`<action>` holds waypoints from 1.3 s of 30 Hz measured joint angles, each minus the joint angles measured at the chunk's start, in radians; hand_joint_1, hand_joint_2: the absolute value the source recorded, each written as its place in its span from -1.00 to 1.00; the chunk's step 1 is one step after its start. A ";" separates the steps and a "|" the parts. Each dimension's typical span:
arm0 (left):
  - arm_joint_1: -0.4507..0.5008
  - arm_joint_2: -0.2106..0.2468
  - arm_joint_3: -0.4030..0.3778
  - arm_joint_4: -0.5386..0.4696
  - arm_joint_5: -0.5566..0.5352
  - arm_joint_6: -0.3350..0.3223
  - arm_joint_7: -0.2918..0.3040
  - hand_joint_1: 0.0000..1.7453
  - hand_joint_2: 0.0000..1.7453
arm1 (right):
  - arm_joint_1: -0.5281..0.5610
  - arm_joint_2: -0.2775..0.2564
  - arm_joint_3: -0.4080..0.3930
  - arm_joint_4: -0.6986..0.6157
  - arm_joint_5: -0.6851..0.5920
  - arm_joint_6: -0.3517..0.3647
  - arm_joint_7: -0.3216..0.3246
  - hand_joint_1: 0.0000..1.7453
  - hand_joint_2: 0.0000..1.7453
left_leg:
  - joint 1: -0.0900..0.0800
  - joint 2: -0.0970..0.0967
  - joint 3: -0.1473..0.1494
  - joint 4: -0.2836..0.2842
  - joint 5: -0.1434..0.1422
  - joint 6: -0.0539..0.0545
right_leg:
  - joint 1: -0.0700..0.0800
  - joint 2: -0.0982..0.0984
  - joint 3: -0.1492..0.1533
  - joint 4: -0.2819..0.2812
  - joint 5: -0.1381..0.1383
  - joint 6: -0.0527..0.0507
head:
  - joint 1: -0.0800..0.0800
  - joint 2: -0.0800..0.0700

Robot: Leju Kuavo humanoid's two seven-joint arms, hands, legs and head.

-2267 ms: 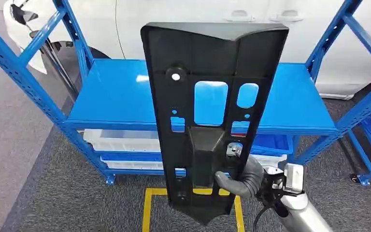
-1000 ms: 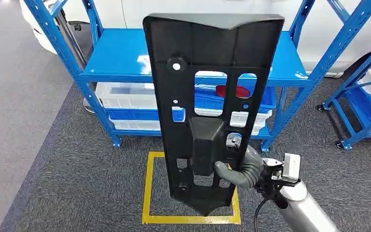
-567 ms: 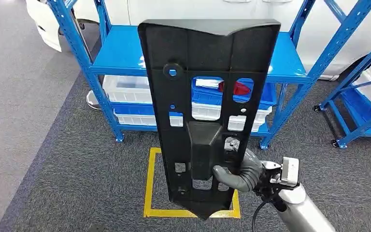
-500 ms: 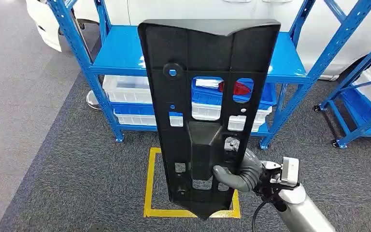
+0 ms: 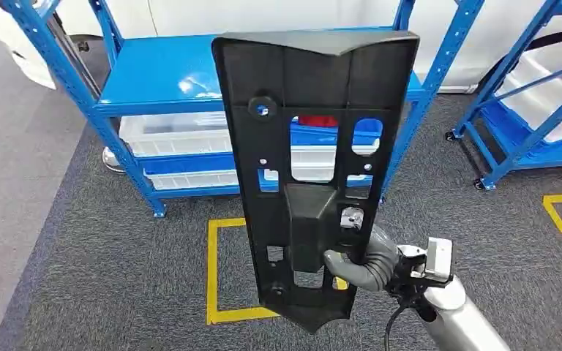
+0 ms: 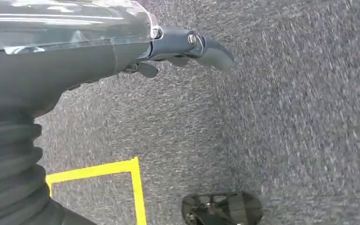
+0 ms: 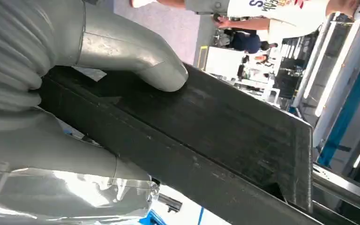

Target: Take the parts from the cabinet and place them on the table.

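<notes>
Grey carpet [image 5: 80, 278] — right hand [image 5: 369, 263] grips ribbed black panel [image 5: 315, 146].

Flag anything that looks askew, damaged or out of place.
Nothing stands out. The right hand holds the black panel upright near its lower end; no damage shows. The left hand hangs over the carpet, holding nothing.

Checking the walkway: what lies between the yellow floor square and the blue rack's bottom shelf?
In the head view, bare grey carpet separates the yellow floor square from the blue rack.
</notes>
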 joint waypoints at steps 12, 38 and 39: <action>-0.001 0.003 0.001 0.000 0.003 0.002 -0.008 -1.00 1.00 | -0.010 0.002 0.000 -0.001 -0.014 0.002 0.016 0.94 1.00 | 0.011 -0.016 0.136 -0.324 0.167 0.048 | 0.000 0.002 -0.068 0.106 -0.053 0.058 | 0.000 0.000; 0.007 0.005 -0.003 0.000 -0.011 0.000 -0.010 -1.00 1.00 | 0.090 0.008 -0.013 -0.057 0.015 -0.026 -0.006 0.94 1.00 | 0.012 -0.065 0.129 -0.301 0.147 0.015 | -0.002 0.088 -0.019 0.021 -0.001 0.030 | 0.000 0.000; 0.006 0.005 -0.003 0.000 -0.012 0.000 -0.009 -1.00 1.00 | 0.097 0.004 -0.018 -0.060 0.014 -0.024 -0.008 0.94 1.00 | 0.008 -0.057 0.129 -0.302 0.149 0.022 | -0.004 0.098 -0.020 0.017 0.004 0.038 | 0.000 0.000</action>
